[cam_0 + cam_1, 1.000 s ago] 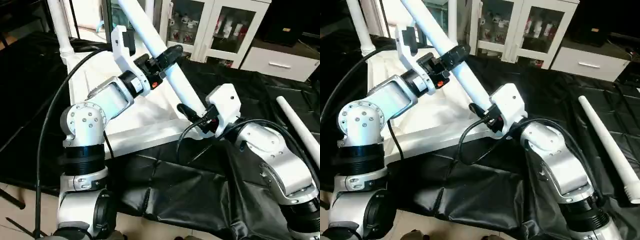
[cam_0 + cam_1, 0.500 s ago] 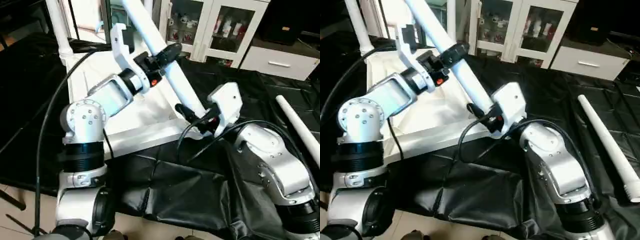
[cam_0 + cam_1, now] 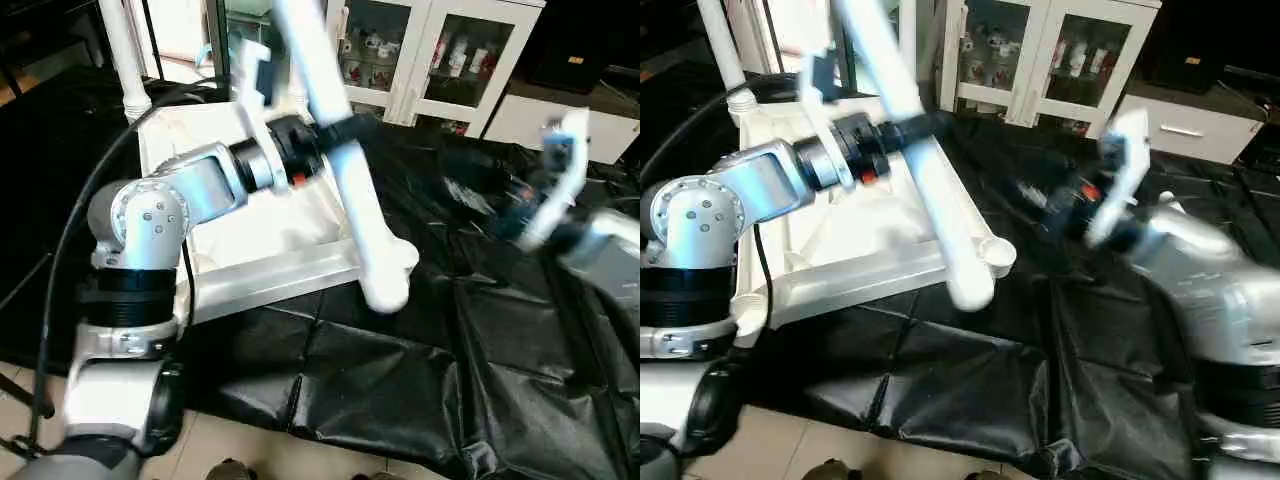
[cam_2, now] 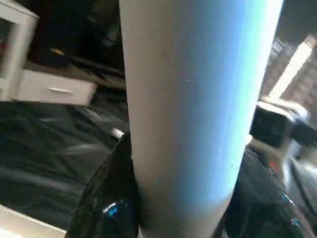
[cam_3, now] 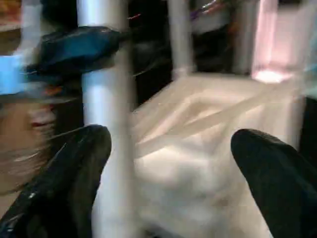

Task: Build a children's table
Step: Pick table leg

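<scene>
Over the near corner socket (image 3: 996, 252), my left hand (image 3: 335, 135) clamps a leg (image 3: 350, 190). Right hand (image 5: 168, 163) spread, empty, at three o'clock. Next I'd seat the leg's end into it.

The bench (image 3: 420, 390), draped in creased black sheeting, carries the white top (image 3: 270, 250), which lies upside down near its front edge. Two legs stand upright in the top's far corner sockets.

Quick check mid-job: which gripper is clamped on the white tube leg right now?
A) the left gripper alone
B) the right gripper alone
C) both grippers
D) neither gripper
A: the left gripper clamps the leg; the right gripper stands open, off it.
</scene>
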